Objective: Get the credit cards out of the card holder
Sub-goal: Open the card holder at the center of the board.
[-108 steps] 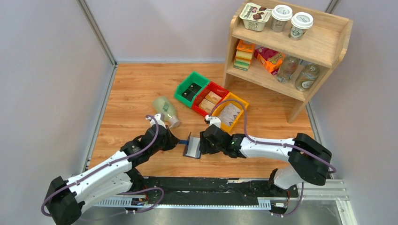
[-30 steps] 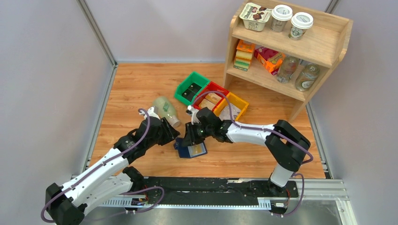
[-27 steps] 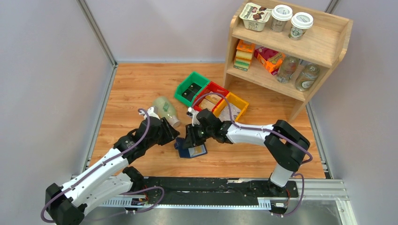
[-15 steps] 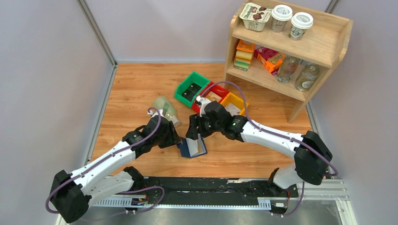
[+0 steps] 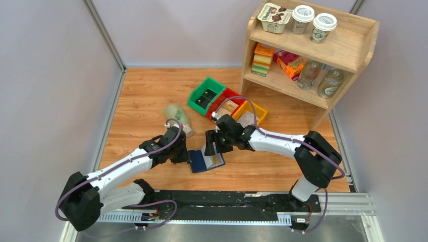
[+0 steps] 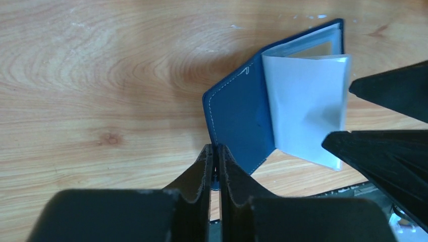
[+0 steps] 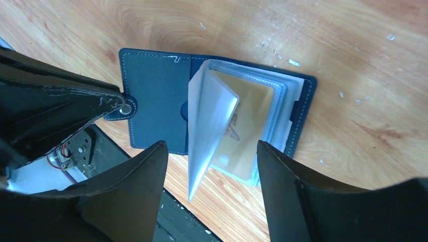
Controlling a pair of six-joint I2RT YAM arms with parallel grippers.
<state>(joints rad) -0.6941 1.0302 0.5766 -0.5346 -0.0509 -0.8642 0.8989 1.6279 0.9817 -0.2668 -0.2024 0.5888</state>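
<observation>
The navy card holder (image 5: 200, 163) lies open on the wooden table. My left gripper (image 5: 187, 156) is shut on the snap tab at its left edge, which also shows in the right wrist view. My right gripper (image 5: 215, 146) is open just above the holder. In the right wrist view its fingers (image 7: 211, 147) straddle a pale grey-blue sleeve leaf (image 7: 209, 118) that stands up from the holder (image 7: 156, 98). A tan credit card (image 7: 250, 121) shows inside the clear sleeve beneath it. No card is out of the holder.
A pale green bottle (image 5: 177, 118) lies just behind my left arm. Green (image 5: 206, 95), red (image 5: 226, 106) and yellow (image 5: 251, 117) bins stand behind my right gripper. A wooden shelf (image 5: 313, 50) with goods is at the back right. A black rail (image 5: 227, 201) runs along the near edge.
The holder has come down from a tilted, lifted pose and now lies open on the table. My left gripper has moved nearer with it. My right gripper has shifted slightly farther back.
</observation>
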